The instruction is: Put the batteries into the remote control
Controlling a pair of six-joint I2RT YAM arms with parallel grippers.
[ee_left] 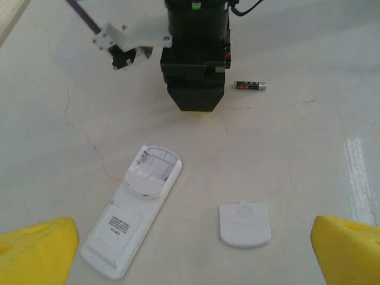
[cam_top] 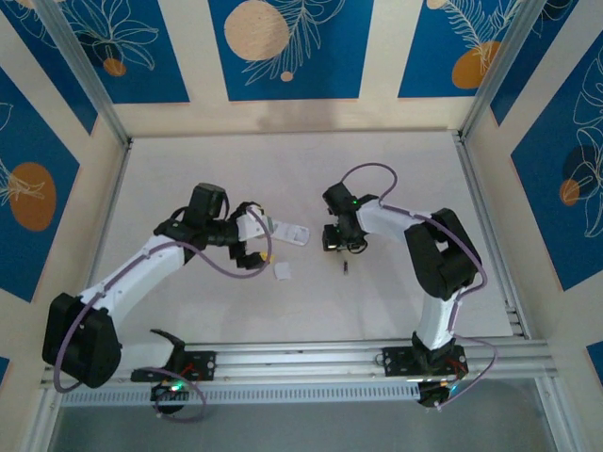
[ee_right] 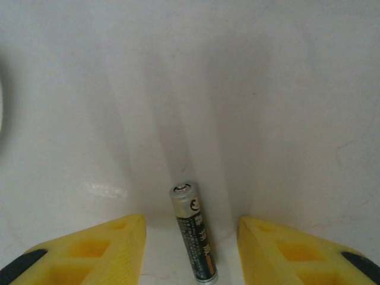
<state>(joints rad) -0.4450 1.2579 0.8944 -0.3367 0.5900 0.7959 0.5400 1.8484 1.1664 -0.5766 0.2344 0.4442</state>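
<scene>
Right pincer (ee_right: 191,218) straddles a battery (ee_right: 193,237) lying flat on the surface (ee_right: 267,89). Its jaws are part-open with a sliver of daylight on either side, so nothing is gripped yet. You're on the pick, by the look of it. Keep the battery centred and pinch across the barrel, not the ends. Squeeze gently so it doesn't roll or squirt out toward 12 o'clock, and lift straight up before you swing.

From above, the remote (cam_top: 290,232) sits at 9 o'clock of that pincer, back up, with the cover (cam_top: 283,272) at its 6 o'clock. Left pincer (ee_left: 196,237) hangs spread wide over both, holding nothing. The bay (ee_left: 153,169) looks empty.

Hard to read: the battery's near end is cut off by the frame edge, and I can't call which pole faces 12 o'clock. The bay's polarity marks are too small to make out. A battery (cam_top: 346,267) also shows at 6 o'clock of the right pincer from above. It's the one you're straddling.
</scene>
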